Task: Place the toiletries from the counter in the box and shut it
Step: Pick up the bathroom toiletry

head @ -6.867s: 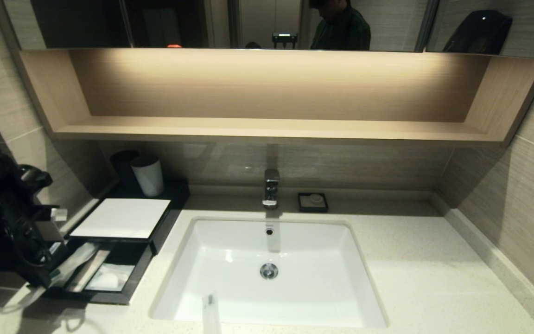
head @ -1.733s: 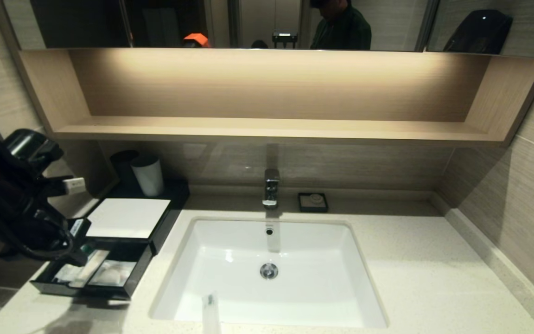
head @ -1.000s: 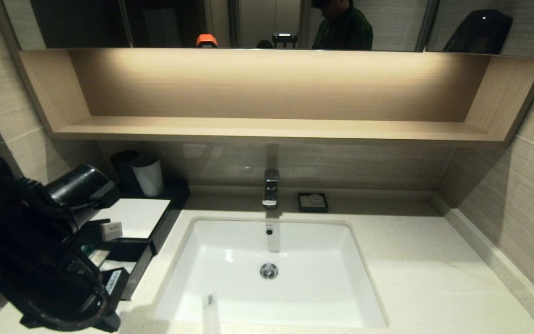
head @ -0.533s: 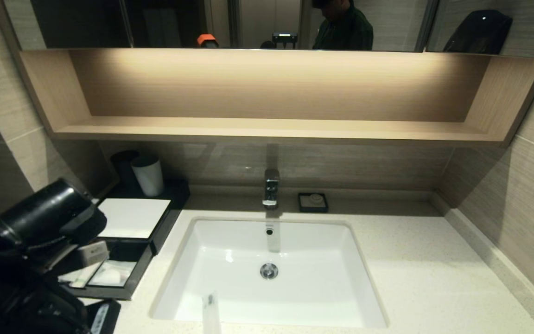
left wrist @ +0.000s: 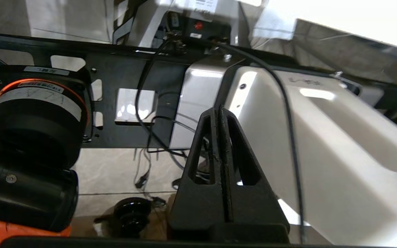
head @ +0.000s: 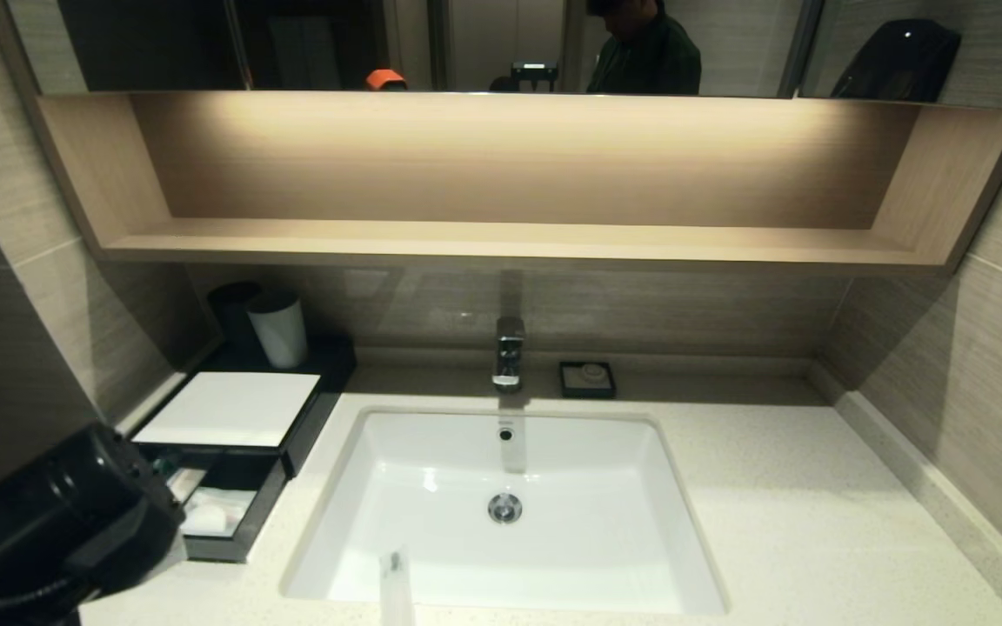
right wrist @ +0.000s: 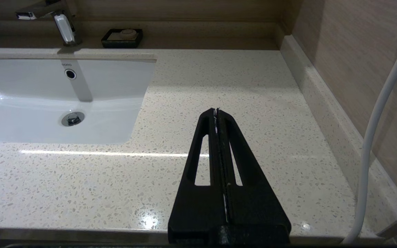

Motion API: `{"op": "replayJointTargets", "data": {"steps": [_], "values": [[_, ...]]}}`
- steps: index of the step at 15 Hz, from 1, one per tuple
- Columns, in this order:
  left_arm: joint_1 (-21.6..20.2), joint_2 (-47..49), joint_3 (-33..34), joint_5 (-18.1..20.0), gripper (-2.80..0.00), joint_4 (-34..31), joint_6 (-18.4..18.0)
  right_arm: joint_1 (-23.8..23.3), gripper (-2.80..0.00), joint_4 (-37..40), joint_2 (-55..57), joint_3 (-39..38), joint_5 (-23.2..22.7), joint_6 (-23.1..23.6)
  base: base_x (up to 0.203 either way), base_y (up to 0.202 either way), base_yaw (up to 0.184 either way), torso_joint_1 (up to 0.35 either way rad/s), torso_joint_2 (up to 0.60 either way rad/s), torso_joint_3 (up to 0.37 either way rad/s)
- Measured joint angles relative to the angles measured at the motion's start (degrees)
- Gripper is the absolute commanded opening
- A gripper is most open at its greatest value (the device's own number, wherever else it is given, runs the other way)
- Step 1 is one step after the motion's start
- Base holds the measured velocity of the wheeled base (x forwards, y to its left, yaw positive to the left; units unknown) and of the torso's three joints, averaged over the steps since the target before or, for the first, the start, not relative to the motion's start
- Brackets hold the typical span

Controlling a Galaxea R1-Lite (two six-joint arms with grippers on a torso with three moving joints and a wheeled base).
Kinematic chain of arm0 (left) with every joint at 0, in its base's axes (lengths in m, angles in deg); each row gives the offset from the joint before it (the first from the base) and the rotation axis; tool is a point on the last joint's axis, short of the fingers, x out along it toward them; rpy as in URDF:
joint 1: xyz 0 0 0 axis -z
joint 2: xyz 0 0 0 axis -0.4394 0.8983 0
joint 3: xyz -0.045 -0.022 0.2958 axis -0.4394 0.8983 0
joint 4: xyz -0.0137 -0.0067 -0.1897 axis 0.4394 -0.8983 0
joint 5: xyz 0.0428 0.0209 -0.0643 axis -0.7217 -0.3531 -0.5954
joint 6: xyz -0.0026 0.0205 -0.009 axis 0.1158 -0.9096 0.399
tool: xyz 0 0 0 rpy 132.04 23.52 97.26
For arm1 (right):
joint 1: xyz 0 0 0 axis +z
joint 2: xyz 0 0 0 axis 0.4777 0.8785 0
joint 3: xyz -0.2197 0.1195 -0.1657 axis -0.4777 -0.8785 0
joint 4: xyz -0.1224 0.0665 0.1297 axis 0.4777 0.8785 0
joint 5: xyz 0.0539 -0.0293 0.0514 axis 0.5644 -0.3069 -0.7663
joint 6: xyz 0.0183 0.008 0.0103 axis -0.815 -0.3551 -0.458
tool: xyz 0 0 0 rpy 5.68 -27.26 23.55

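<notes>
- The low black rectangular box with a flat white top panel [head: 227, 409] sits at the left rear of the pale beige speckled stone tabletop [head: 779, 522], just beside the white rectangular basin [head: 505, 513].
- Its front drawer [head: 231, 513] stands pulled out towards the tabletop's front edge.
- Inside the drawer lie clear-plastic-wrapped toiletry packets: a square one holding a white round item [head: 210, 515], and a narrow pale one [head: 181, 483] beside it, partly hidden by the arm.
- The black left arm [head: 49, 522] fills the lower left corner of the head view, in front of the drawer.
- The left tool [left wrist: 220, 113] has its black fingers pressed together with nothing between them; its wrist view shows the robot's own body and the floor.
- The right tool [right wrist: 216, 112] hangs above bare tabletop to the right of the basin, fingers pressed together and empty.
- A white cup [head: 277, 328] and a black cup [head: 231, 313] stand behind the box.
</notes>
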Motion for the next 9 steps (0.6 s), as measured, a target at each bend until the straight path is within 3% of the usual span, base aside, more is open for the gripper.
{"op": "replayJointTargets", "data": {"steps": [6,9], "values": [[2.64,1.16,3.96,-0.11,-2.80,4.10,1.01,0.00,-2.80,-0.01,0.00,0.00,0.00,-0.02,0.000,0.000,0.000,0.000,0.00,0.000],[5.23,3.24,3.11,-2.15,-2.80,3.56,5.30,0.00,-2.80,0.00,0.00,0.00,0.00,0.00,0.000,0.000,0.000,0.000,0.00,0.000]]}}
